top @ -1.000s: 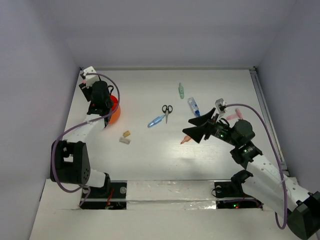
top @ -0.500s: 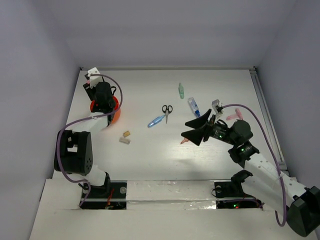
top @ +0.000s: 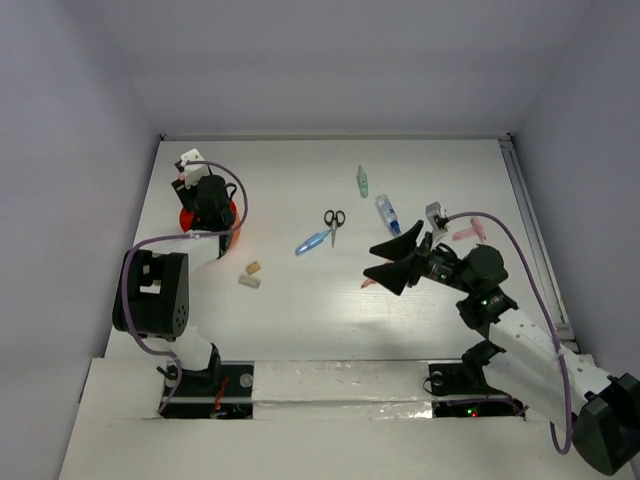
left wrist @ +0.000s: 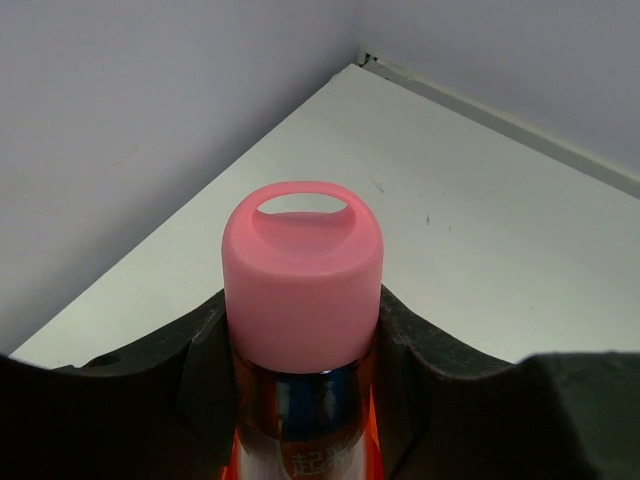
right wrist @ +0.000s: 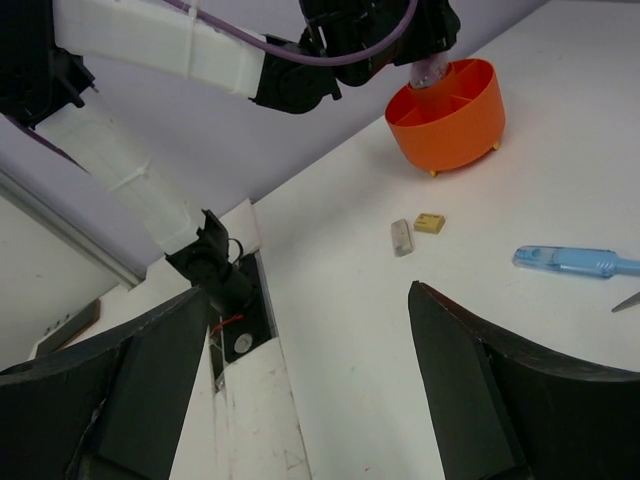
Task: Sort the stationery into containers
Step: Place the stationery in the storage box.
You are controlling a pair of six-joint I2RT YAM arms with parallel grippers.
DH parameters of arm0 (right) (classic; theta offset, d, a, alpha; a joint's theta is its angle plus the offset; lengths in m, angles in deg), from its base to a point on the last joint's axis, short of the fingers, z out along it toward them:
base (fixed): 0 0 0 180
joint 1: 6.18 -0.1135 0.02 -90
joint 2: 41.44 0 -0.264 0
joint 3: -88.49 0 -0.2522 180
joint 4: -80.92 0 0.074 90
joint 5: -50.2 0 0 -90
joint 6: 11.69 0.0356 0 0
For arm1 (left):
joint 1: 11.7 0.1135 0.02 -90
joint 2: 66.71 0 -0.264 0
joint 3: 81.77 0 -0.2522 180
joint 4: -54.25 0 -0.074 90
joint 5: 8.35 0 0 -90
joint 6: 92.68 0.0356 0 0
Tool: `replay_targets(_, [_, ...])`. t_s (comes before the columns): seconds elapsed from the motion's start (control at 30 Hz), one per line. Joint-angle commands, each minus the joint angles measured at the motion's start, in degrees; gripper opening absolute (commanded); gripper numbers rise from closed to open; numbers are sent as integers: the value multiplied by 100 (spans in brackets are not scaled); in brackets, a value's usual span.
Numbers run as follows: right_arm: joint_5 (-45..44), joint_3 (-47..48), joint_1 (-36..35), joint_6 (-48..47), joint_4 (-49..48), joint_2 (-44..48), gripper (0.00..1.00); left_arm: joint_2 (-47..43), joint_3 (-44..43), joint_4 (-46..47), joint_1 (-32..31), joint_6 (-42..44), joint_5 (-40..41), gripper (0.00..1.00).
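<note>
While the right jaws are hanging spread wide and empty, well apart from the round orange-red plastic cup with inner dividers (right wrist: 455, 135), the left jaws are clenching a pink-capped plastic tube (left wrist: 300, 270) upright above that cup, its lower end dipping inside. The tube is looking light, stiff and smooth, probably slippery, so gripping its body just under the cap is appearing the sound choice. A small beige-grey piece (right wrist: 401, 237) is lying on the white surface (right wrist: 560, 330) near the cup, a light blue marker (right wrist: 570, 262) farther off.
</note>
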Motion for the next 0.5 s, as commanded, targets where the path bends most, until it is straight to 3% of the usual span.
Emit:
replay_targets(0.0, [105,-37,-19,52,-516,26,86,-100,24,543,10,-146,127,17])
replay_targets(0.47, [-185,68,-19,-176,-156,-71,85,-653,313,385,10,-533,188,71])
